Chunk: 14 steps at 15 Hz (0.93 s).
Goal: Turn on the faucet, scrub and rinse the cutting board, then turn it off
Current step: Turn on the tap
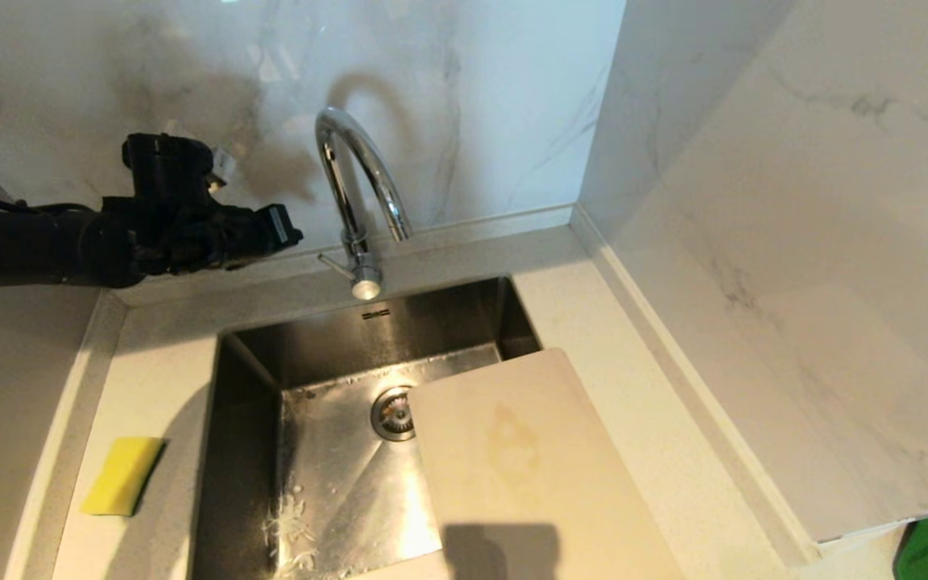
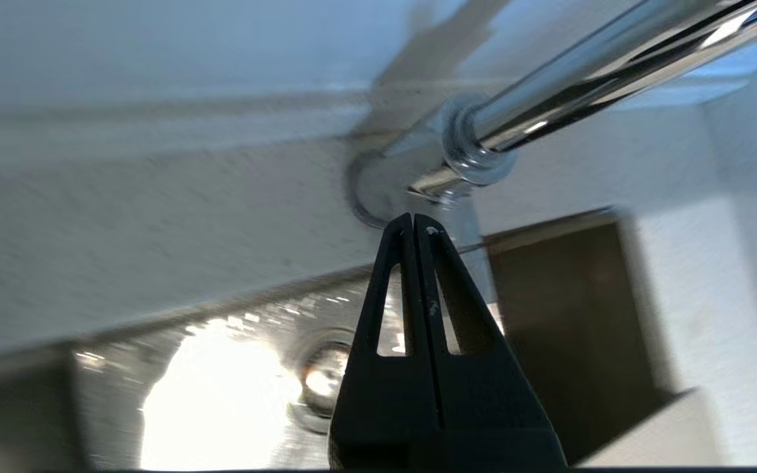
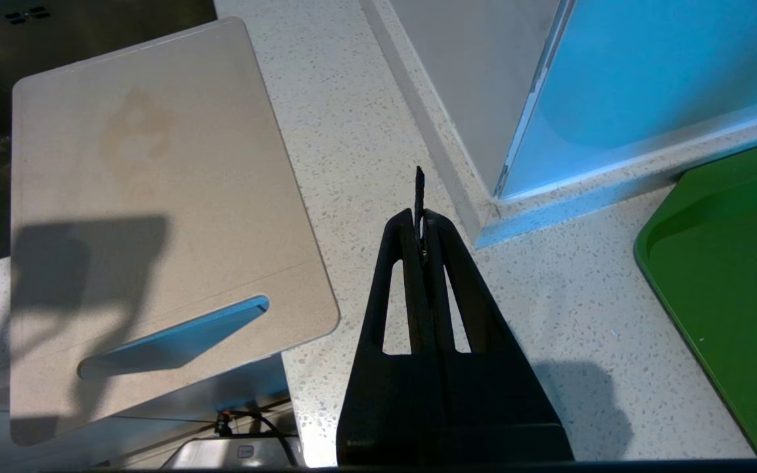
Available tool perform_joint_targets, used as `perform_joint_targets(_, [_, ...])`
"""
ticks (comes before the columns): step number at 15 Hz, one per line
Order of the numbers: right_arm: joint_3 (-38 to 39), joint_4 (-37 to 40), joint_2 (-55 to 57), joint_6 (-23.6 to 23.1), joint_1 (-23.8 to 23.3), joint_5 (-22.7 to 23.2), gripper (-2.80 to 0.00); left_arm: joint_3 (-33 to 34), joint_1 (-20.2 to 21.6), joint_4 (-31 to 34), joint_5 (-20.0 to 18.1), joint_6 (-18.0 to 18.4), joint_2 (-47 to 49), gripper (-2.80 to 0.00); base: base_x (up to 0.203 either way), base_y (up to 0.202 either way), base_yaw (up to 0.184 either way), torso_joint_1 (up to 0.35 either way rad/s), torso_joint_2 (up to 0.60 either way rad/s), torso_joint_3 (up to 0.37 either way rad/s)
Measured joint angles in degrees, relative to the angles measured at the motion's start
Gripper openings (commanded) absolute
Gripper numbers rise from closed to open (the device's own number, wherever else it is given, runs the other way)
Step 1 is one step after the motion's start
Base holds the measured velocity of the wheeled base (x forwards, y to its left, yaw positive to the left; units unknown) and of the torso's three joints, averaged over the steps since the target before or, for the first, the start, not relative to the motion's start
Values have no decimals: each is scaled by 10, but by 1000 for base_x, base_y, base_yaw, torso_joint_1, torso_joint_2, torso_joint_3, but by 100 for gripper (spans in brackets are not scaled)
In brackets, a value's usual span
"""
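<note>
Chrome faucet (image 1: 355, 189) partly blurred beyond closed left end effector (image 2: 414, 220); cutting board (image 1: 512, 459) cut off below.

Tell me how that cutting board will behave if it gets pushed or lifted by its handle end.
The cutting board looks thin and flat, so probably light and a bit bendy when lifted by its slot. It lies partly over the sink, so a push toward the basin could tip it in. Its smooth plastic face would likely turn slippery once the faucet runs.
</note>
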Motion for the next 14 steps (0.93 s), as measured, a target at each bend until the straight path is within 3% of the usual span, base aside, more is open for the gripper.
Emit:
perform_joint_targets(5, [0,0,0,0,0,0,-280,-9,-8,-4,-15,-62,17,-280,0,0,0,0,0,0])
perform_joint_targets(14, [0,0,0,0,0,0,-280,-10,-11,-5,-19,-91,26,-280,0,0,0,0,0,0])
